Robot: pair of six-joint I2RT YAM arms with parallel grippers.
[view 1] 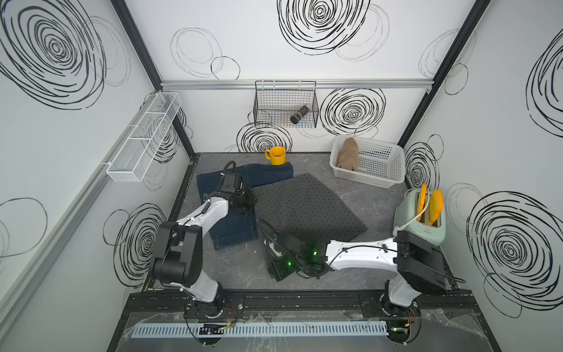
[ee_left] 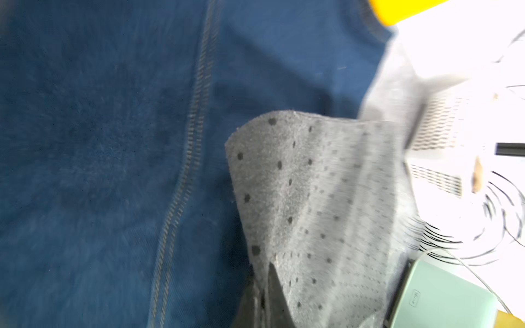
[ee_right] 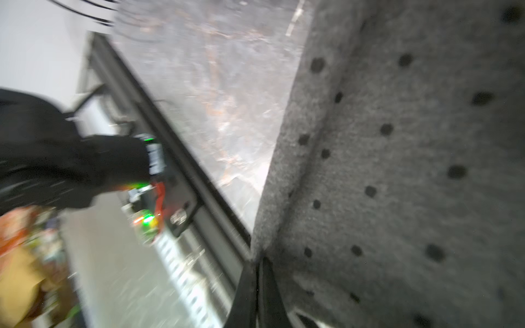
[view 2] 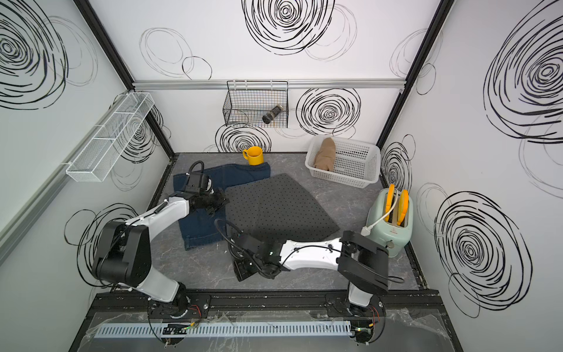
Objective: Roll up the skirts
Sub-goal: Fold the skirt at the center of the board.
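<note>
The grey skirt lies spread on the table, partly over the denim skirt, pinched at two points: left gripper clamped on a lifted corner, right gripper clamped on the near edge (the tan skirt lies bundled in the basket).

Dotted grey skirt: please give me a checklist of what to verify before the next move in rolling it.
1. Left gripper shut on the dotted grey skirt corner: ok.
2. Right gripper shut on its near edge: ok.
3. Grey skirt lies apart from the denim skirt: not ok, it overlaps it.
4. Yellow mug clear of the grey skirt: ok.
5. Toaster clear of it: ok.
6. Near edge flat: cannot tell, hidden in both top views.
</note>
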